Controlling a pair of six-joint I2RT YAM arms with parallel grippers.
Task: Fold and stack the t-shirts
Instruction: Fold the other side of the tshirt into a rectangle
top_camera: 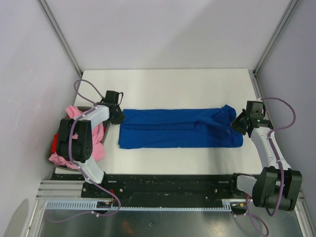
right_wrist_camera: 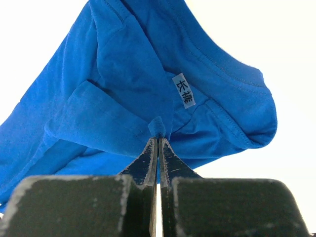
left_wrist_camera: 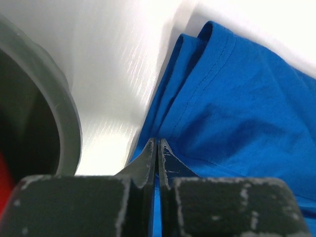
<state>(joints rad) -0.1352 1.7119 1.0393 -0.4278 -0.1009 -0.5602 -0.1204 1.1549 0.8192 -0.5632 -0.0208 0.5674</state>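
Blue t-shirt (top_camera: 177, 129) lies long axis left-right, collar rightward; left gripper (top_camera: 120, 118) and right gripper (top_camera: 235, 126) each pinch an end.

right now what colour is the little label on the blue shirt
Small fabric label: white with black characters; right wrist view.

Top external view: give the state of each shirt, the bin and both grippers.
blue t-shirt: folded into a long strip, lying flat, pinched at both ends.
pink t-shirt: crumpled in the bin.
red t-shirt: crumpled, mostly hidden.
gray bin: holds the pink and red shirts.
left gripper: shut on the blue t-shirt.
right gripper: shut on the blue t-shirt.
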